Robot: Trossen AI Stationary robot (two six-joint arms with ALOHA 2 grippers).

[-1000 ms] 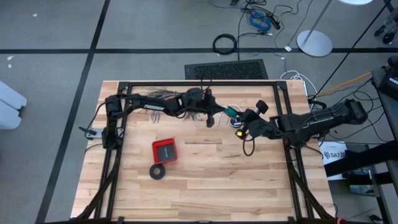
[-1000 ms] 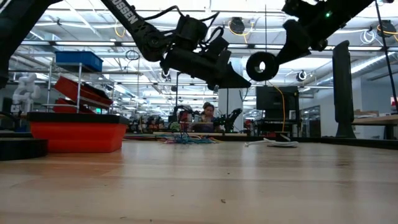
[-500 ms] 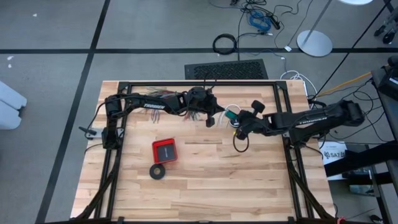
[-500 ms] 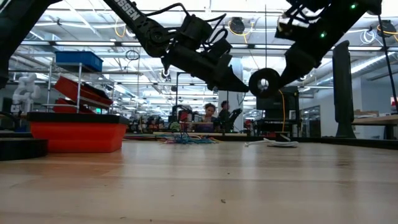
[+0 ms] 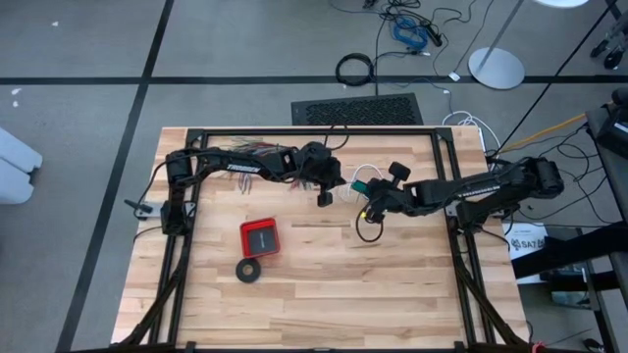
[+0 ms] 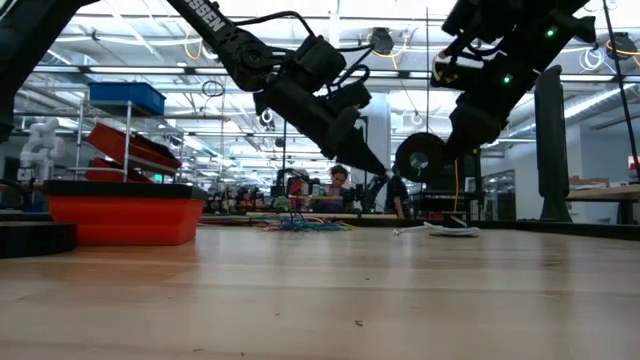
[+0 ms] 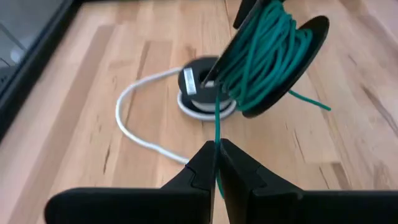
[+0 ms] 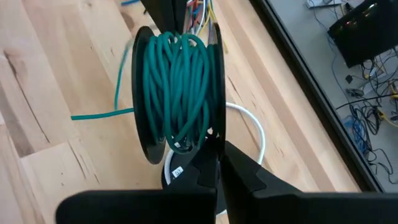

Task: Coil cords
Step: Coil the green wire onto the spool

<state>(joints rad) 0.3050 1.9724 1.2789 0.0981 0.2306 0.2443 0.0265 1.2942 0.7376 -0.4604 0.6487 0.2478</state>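
Since a second ago your right claw [image 8: 216, 163], clamped on the spool's [image 8: 177, 93] rim, moved down toward the table, with the nearly shut left claw [image 7: 216, 163] pinching the teal wire [image 7: 264, 59], now mostly wound, while the white cord [image 7: 134, 127] lies coiled with one loose loop on the tabletop [image 5: 324, 284].

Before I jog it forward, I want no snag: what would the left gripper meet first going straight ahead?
Probably the spool of green wire the left gripper pinches, though depth is unclear.
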